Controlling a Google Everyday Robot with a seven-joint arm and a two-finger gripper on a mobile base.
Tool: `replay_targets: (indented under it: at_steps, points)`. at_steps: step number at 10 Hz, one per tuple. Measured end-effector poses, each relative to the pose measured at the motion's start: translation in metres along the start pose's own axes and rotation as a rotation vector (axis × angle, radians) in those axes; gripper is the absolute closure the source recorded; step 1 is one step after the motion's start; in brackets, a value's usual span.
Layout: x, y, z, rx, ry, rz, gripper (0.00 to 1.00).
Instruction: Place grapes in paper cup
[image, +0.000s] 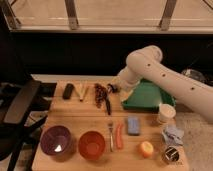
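The grapes (100, 93), a dark red-purple bunch, lie on the wooden table (75, 117) near its far edge. My gripper (111, 89) hangs at the end of the white arm, just right of the bunch and high over the table, open with nothing in it. The cream paper cup (166, 113) stands upright at the right side of the table, in front of the green tray, well apart from the gripper and the grapes.
A green tray (148, 95) sits under my forearm. A black-handled tool (107, 104) lies by the grapes. In front stand a purple bowl (55, 139), orange bowl (92, 145), fork (110, 135), orange stick (119, 136), blue sponge (133, 125) and dark can (171, 155). A chair (20, 105) stands left.
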Motion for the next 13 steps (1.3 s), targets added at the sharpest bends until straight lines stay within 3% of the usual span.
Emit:
replay_targets:
  at_steps: [3,5,7,9,12,13]
  points:
    - [-0.015,-0.045,0.042,-0.007,0.01,-0.08,0.37]
    - [-0.025,-0.06,0.076,-0.028,0.006,-0.124,0.37]
    - [-0.02,-0.063,0.11,-0.064,0.0,-0.135,0.37]
    - [-0.025,-0.065,0.15,-0.106,-0.039,-0.144,0.37]
    - [-0.031,-0.071,0.173,-0.116,-0.112,-0.114,0.37]
    - [-0.033,-0.072,0.174,-0.116,-0.117,-0.115,0.37]
